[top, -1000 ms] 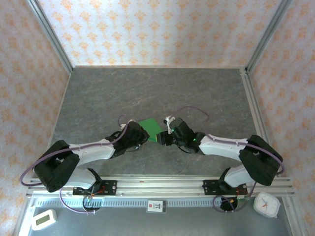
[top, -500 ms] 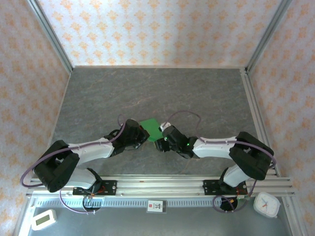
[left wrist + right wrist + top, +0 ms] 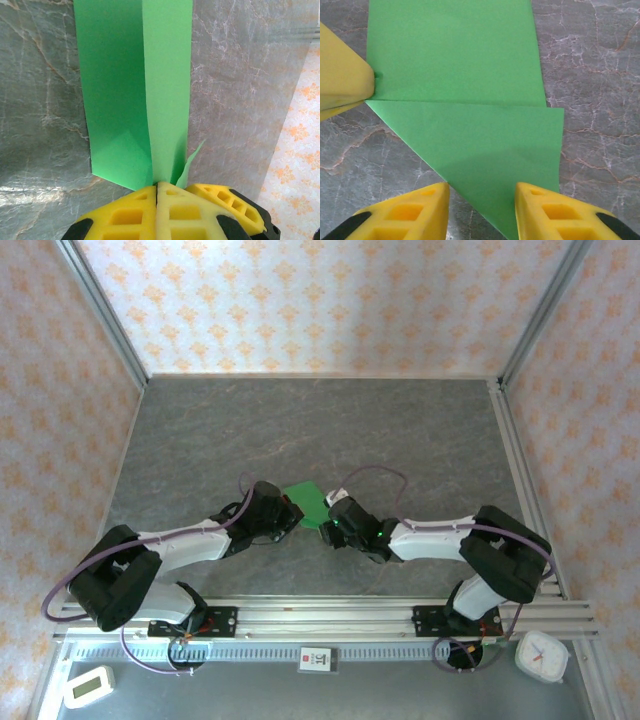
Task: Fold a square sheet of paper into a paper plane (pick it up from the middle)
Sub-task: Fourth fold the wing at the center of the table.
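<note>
The bright green sheet of paper [image 3: 306, 498] lies on the grey table between the two arms, folded into layers. In the left wrist view the paper [image 3: 115, 100] has a raised centre crease, and my left gripper [image 3: 157, 184] is shut on its near edge at that crease. In the right wrist view the paper [image 3: 470, 75] shows a straight fold line and a diagonal edge that runs to a point. My right gripper [image 3: 482, 202] stands open, its fingertips [image 3: 422, 207] on either side of that pointed flap. The left gripper's yellow finger [image 3: 342, 75] pinches the paper's left side there.
The grey marbled table [image 3: 320, 430] stretches wide behind the paper, fenced by patterned walls and metal posts. An aluminium rail [image 3: 320, 618] carries the arm bases at the near edge. A white clock [image 3: 543, 655] and a small white device [image 3: 88, 686] lie in front of it.
My right gripper has come down over the paper's near corner. The left gripper stays shut on the paper, which has hardly shifted.
</note>
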Controlling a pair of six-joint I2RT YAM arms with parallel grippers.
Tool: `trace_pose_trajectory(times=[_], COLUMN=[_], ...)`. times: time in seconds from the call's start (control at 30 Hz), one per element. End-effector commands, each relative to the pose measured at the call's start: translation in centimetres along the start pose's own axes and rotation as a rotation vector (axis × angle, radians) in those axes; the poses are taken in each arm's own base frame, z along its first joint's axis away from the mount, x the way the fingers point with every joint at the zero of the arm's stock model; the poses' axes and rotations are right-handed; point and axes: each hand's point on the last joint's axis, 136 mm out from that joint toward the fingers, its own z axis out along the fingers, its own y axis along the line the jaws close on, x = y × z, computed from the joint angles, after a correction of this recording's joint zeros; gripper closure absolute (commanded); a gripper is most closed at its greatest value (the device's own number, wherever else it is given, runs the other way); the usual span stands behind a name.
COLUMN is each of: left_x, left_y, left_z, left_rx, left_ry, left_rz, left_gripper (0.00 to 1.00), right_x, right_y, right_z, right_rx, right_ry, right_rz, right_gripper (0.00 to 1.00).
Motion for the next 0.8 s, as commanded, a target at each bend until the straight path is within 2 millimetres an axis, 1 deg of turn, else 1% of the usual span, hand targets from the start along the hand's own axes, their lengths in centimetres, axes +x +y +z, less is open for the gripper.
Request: trace_pose_trajectory(times=[0.0,0.13,0.37,0.57,0.7,0.77], left_x=[-0.4,-0.5,-0.6,-0.6,-0.5,-0.5], left_y=[-1.2,-1.3,-1.4,-1.5,-1.7,-1.8], left_z=[-0.1,-0.2,-0.2,-0.2,-0.3,-0.4], left_rx=[0.037,0.038,0.038,0.043,0.048,0.053], left_ry=[-0.002,-0.004,-0.004,0.000,0.004,0.003], left_rz=[-0.008,-0.005,-0.003,-0.003,-0.002,-0.001], left_gripper=[1.00,1.00,1.00,1.00,1.00,1.00], right_x=[0.6,1.0,1.3,1.5,1.4,1.2], right_y=[-0.8,-1.2,-1.7,-2.3,-2.5,-2.4], right_z=[0.2,0.3,0.4,0.5,0.5,0.5], right_rx=[0.041,0.055,0.076,0.104,0.111,0.108], right_ry=[-0.001,0.003,-0.001,-0.012,-0.020,-0.026], right_rz=[-0.005,-0.003,0.001,0.007,0.011,0.011], right_gripper=[0.65,0.67,0.77,0.78,0.88,0.96])
